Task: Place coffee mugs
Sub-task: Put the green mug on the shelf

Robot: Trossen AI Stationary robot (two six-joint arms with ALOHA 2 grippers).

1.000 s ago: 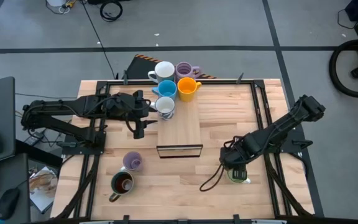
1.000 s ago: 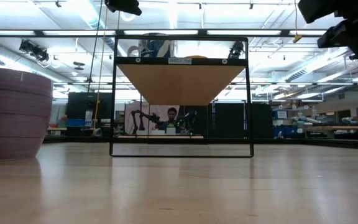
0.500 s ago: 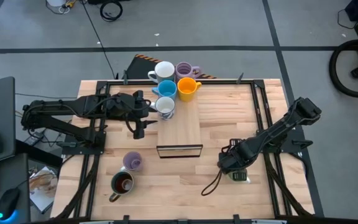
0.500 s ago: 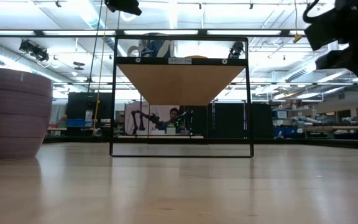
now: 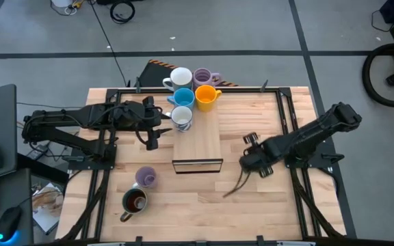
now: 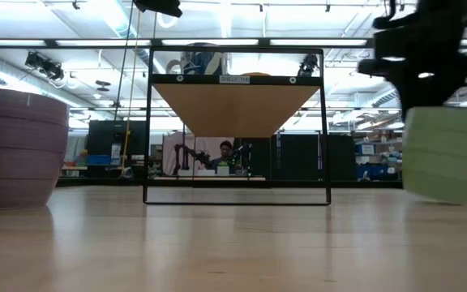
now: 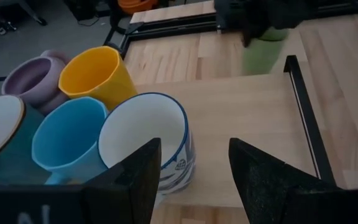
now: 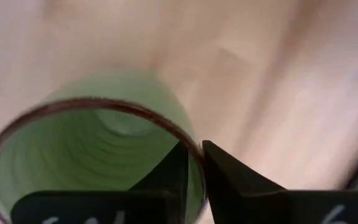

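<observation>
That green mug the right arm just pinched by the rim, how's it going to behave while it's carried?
The green mug looks rigid, so it shouldn't flex. Its glazed wall may be slippery between the right pincer fingers, which clamp only the rim. Hanging off the table from one side, it will probably tilt or swing.

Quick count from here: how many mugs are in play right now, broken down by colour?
White mugs: 2
Blue mug: 1
Lilac mugs: 2
Orange mug: 1
Dark olive mug: 1
Green mug: 1, gripped by its rim in the right end effector, lifted off the table
Total: 8
</observation>
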